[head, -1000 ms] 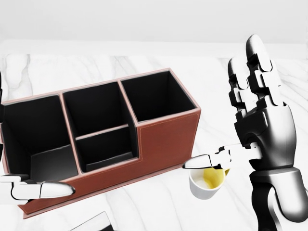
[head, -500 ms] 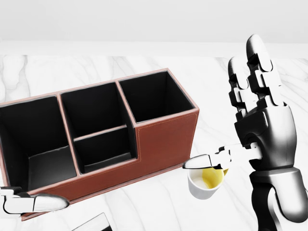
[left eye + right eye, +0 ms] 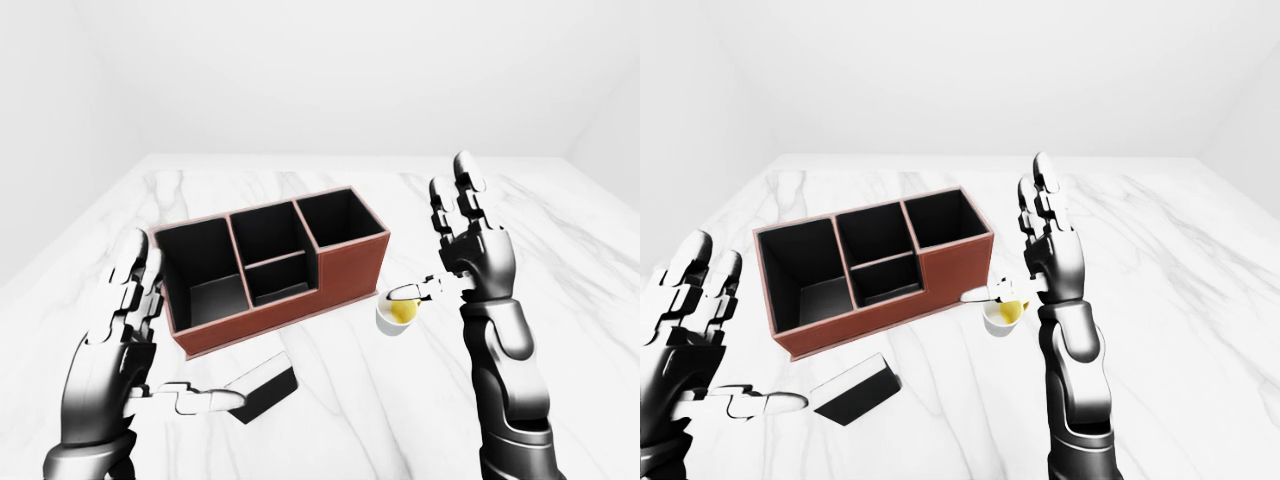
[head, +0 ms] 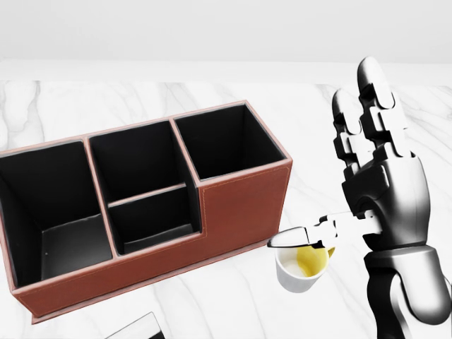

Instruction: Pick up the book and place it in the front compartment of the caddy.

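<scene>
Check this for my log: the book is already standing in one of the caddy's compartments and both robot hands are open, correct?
Not quite. The book lies flat on the table, outside the caddy, whose compartments look empty in the left-eye view. The rest holds: the left robot hand and right robot hand are both open.

All three views look from the robot's head down and outward over its arms onto the marble tabletop (image 3: 560, 260); the head view sits nearest, filled by the caddy (image 4: 240, 205) and the cup (image 4: 300, 272); the two eye views stand wider, reaching the far walls; both share caddy, cup, the book (image 3: 265, 390) and each robot hand, shifted slightly sideways between them.
</scene>
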Controlling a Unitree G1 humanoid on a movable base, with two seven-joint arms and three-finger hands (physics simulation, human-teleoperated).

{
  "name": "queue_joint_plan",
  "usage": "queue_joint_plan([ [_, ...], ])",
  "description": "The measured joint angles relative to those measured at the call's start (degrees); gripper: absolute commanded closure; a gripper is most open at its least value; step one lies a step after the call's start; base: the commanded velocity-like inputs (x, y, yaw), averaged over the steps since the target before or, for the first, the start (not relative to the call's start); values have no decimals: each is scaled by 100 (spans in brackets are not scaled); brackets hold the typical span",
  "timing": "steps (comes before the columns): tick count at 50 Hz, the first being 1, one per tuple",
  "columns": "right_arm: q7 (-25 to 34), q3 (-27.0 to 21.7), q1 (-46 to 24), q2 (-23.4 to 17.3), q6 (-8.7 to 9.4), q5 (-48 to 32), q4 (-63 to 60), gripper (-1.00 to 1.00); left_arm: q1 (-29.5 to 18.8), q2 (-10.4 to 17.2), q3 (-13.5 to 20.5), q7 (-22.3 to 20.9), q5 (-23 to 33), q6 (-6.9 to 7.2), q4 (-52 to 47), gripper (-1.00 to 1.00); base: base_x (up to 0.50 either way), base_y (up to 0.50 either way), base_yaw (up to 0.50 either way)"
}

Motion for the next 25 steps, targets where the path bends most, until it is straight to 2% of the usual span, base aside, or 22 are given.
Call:
queue_joint_plan([
  [14,-22,11,-25,4,0,18,66,-100,458,-606,570,-784,200,0,-141,-100,0,0,0],
  [25,-41,37,-22,22,0,11,101,-100,757,-1038,763,-1203,486,0,-23,-100,0,0,0],
])
